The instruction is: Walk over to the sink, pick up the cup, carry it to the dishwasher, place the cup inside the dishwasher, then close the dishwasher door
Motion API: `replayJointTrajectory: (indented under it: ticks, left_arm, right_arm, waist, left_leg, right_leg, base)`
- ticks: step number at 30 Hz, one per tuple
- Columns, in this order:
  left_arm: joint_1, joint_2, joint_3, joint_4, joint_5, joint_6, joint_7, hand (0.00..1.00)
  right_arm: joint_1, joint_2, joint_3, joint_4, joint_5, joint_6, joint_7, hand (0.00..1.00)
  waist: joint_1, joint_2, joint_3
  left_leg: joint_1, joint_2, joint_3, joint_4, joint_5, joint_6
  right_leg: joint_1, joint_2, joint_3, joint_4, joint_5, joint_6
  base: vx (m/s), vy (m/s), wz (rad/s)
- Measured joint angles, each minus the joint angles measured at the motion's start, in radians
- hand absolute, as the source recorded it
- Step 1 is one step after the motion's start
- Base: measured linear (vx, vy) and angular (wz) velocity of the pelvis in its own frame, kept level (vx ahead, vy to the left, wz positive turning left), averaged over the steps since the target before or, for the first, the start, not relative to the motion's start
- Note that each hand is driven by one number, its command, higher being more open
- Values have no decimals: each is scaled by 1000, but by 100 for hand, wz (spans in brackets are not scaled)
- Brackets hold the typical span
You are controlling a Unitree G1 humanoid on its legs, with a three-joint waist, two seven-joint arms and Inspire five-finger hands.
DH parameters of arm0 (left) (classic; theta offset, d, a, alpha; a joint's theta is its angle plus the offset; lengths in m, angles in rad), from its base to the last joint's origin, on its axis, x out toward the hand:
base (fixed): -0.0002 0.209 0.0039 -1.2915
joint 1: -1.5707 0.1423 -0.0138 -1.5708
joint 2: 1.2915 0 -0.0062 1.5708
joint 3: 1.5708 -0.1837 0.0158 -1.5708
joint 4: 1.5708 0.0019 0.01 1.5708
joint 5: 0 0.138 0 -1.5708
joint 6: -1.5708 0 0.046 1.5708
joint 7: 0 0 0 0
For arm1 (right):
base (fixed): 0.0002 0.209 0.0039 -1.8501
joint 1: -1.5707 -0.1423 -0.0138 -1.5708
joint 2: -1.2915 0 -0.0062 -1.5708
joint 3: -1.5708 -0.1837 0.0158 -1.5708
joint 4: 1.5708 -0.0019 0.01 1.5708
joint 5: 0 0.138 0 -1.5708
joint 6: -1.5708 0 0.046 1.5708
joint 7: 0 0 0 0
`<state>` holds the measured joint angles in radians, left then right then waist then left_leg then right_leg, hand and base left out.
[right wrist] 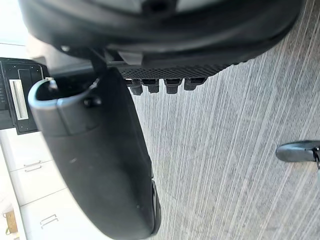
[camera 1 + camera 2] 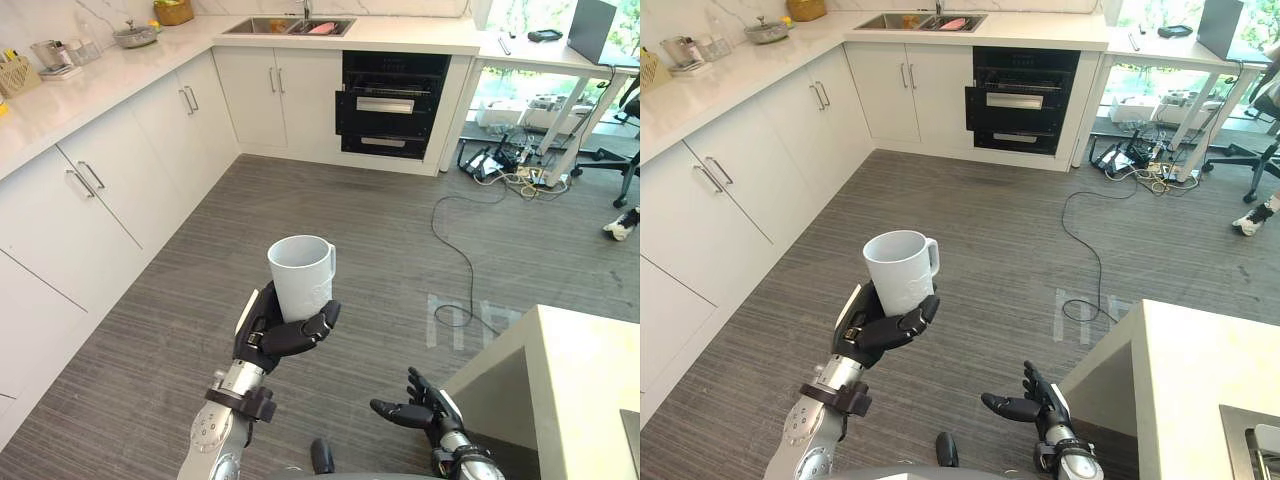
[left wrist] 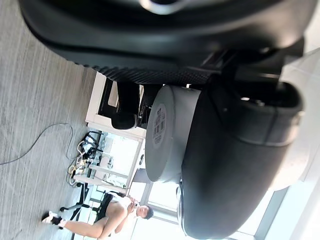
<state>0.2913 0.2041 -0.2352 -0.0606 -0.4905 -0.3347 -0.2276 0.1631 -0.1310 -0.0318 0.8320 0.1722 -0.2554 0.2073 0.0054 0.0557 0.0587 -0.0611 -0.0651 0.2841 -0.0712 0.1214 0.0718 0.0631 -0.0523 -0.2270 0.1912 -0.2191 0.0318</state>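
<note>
Left hand (image 2: 285, 335) wrapped round the cup (image 2: 300, 275), upright over the floor, dishwasher (image 2: 390, 105) at one o'clock. Stiff, smooth, probably light and breakable; body grip suits. Right hand (image 2: 415, 410) spread, five o'clock.

cup (image 2: 300, 268) base hidden by fingers (image 2: 305, 333), sink (image 2: 288, 27) contents unclear

White cup (image 2: 301, 275) — grey streaked floor (image 2: 330, 210)

Kitchen: sink (image 2: 288, 27), cabinets (image 2: 268, 98), dishwasher (image 2: 392, 105)
</note>
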Motion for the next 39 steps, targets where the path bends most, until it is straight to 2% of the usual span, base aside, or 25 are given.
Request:
replayJointTrajectory:
  ticks: [2,4,5,8,10,11,13,14,15,16,17,19,21,23,30,31,36,39]
  left_arm:
    - [8,-5,12,0,0,0,0,0]
    - [13,-18,31,0,0,0,0,0]
    - [13,-22,35,0,0,0,1,0]
    - [12,-31,31,-6,1,0,3,0]
    - [11,-36,32,-7,2,0,6,0]
    - [7,-36,35,-9,1,0,7,0]
    - [1,-36,38,-8,1,-1,8,0]
    - [-1,-32,38,-8,1,-2,8,0]
    - [-19,-7,42,-23,1,-8,7,0]
    - [-26,-7,41,-21,1,-19,7,0]
    - [-41,-13,51,-7,1,-27,6,0]
    - [-40,-21,48,19,1,-25,21,0]
    - [-30,-31,48,19,1,-25,24,0]
    - [-28,-33,48,19,1,-26,24,0]
    - [-25,-24,49,19,1,-27,22,0]
    - [8,-7,51,23,1,-27,23,0]
    - [7,-8,51,24,1,-27,23,0]
    - [-2,-12,52,40,0,-27,27,0]
  right_arm:
    - [-4,-1,-1,0,0,5,11,100]
    - [-6,-2,-2,-14,-1,11,25,100]
    - [-5,-3,-2,-20,-1,12,29,100]
    - [-5,-12,-2,-39,-1,16,37,100]
    - [-4,-16,-1,-40,-1,19,38,100]
    - [-2,-15,0,-40,-1,20,39,100]
    - [-3,-19,0,-41,-1,20,40,100]
    - [-4,-17,0,-42,-1,22,39,100]
    - [1,-4,0,-62,-4,21,42,100]
    - [9,-11,2,-76,-9,20,47,100]
    - [7,-19,4,-73,-18,27,55,100]
    - [24,-31,7,-75,-19,39,60,100]
    - [26,-42,5,-77,-18,44,54,100]
    - [27,-41,1,-88,-18,44,53,100]
    - [26,-49,-1,-132,-21,43,57,100]
    - [42,-61,0,-63,-21,55,69,100]
    - [42,-60,0,-63,-21,55,68,100]
    - [42,-44,0,-61,-21,55,52,100]
  waist:
    - [5,0,0]
    - [4,-4,10]
    - [4,-7,14]
    - [-7,-21,43]
    - [-14,-18,49]
    - [-21,-20,55]
    - [-22,-15,62]
    - [-26,-17,60]
    - [-44,-65,64]
    - [-44,-49,67]
    - [-31,-32,79]
    - [-28,-36,61]
    - [-24,-23,52]
    - [-21,-22,47]
    - [-19,-21,17]
    - [-18,-43,-30]
    - [-18,-42,-31]
    - [-18,-42,-36]
  left_leg:
    - [-4,0,3,15,-7,10]
    - [-19,-2,7,74,-41,30]
    - [-22,-6,8,93,-54,29]
    - [-25,-25,15,195,-123,42]
    - [-21,-22,12,223,-143,48]
    - [-8,-19,2,222,-150,53]
    - [-6,-9,-17,215,-156,53]
    - [-10,-13,-45,174,-159,36]
    - [-75,-32,-59,403,-209,74]
    - [-98,1,-91,524,-291,58]
    - [-82,30,-129,551,-390,13]
    - [-63,32,-143,526,-390,2]
    - [-54,53,-149,512,-388,-16]
    - [-49,65,-148,521,-378,-26]
    - [-17,61,-147,466,-350,-71]
    - [-26,81,-186,381,-266,-61]
    - [-26,81,-187,371,-261,-61]
    - [-12,74,-189,290,-212,-61]
  right_leg:
    - [0,-2,4,0,2,3]
    - [-3,-17,6,33,-5,2]
    - [-8,-26,7,57,-18,2]
    - [-26,-77,11,202,-91,-4]
    - [-56,-90,9,304,-95,-6]
    - [-82,-98,6,365,-114,-17]
    - [-134,-102,9,369,-127,-9]
    - [-174,-87,36,318,-123,-1]
    - [-206,-124,58,263,-82,13]
    - [-211,-97,61,284,-67,12]
    - [-208,-58,76,331,-65,10]
    - [-184,-49,84,299,-57,-6]
    - [-148,-28,63,229,-26,-9]
    - [-124,-14,57,197,-21,-12]
    - [-78,-10,52,124,-10,-22]
    - [-137,-42,80,52,130,8]
    - [-134,-42,75,39,133,8]
    - [-110,-39,60,-49,184,5]
  base:
    - [33,-1,-6]
    - [50,-7,-1]
    - [56,-5,-1]
    - [58,-3,3]
    - [55,-12,6]
    - [30,-41,14]
    - [-10,-45,16]
    - [78,12,38]
    - [121,-4,42]
    - [194,9,27]
    - [99,-1,-1]
    - [109,-17,7]
    - [144,-66,10]
    - [204,-97,6]
    - [125,-64,2]
    - [0,0,0]
    - [0,-1,2]
    - [7,-14,8]
